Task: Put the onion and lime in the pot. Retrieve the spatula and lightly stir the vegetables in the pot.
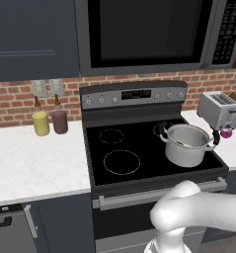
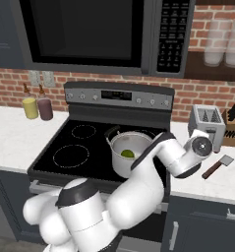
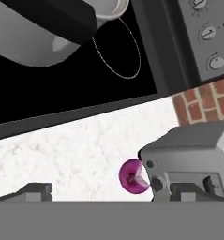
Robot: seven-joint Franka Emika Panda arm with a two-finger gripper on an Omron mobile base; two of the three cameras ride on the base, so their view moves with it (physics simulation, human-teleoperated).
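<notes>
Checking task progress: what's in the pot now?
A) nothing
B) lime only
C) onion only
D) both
B: the right base view shows just the lime inside the pot, while the onion sits on the counter by the toaster.

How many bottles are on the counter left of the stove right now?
2. A yellow bottle and a dark maroon bottle stand side by side against the brick wall, left of the stove. Others could be out of frame.
</notes>
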